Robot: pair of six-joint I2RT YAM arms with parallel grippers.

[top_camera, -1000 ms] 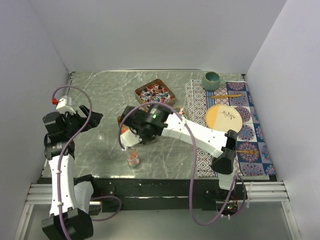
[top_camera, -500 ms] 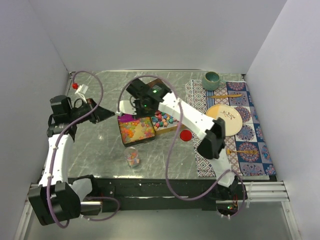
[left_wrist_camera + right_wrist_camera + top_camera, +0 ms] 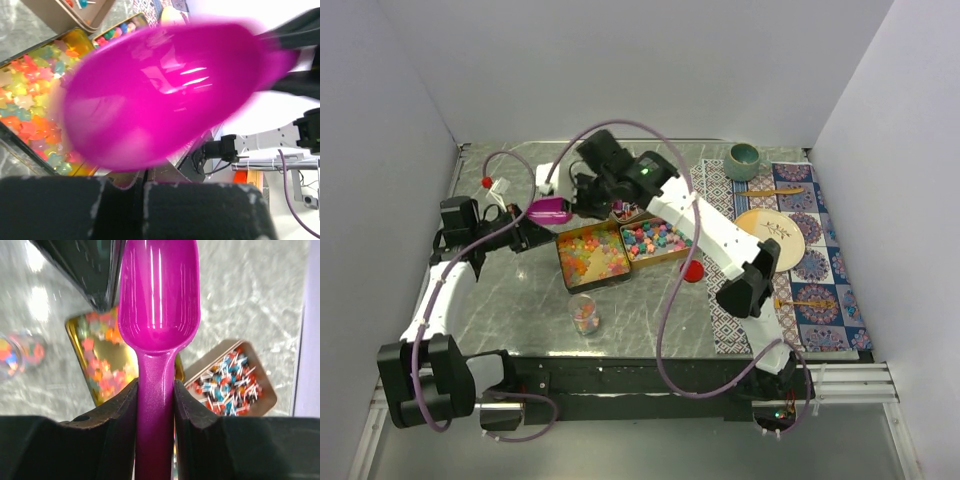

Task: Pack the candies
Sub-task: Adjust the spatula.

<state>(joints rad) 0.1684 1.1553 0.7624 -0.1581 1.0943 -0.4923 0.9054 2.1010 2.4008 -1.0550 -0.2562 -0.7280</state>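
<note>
Right gripper (image 3: 577,205) carries the purple scoop (image 3: 551,210) from the near edge toward the far-left corner. Left gripper (image 3: 530,236) closes in beside it.

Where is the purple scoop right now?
Top view, left of centre: the purple scoop is held by its handle in the right gripper, above the table just behind the jelly-candy tray, with the left gripper close by.

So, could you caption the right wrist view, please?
Right jaws hold empty purple scoop over jelly candies and wrapped candies.
</note>
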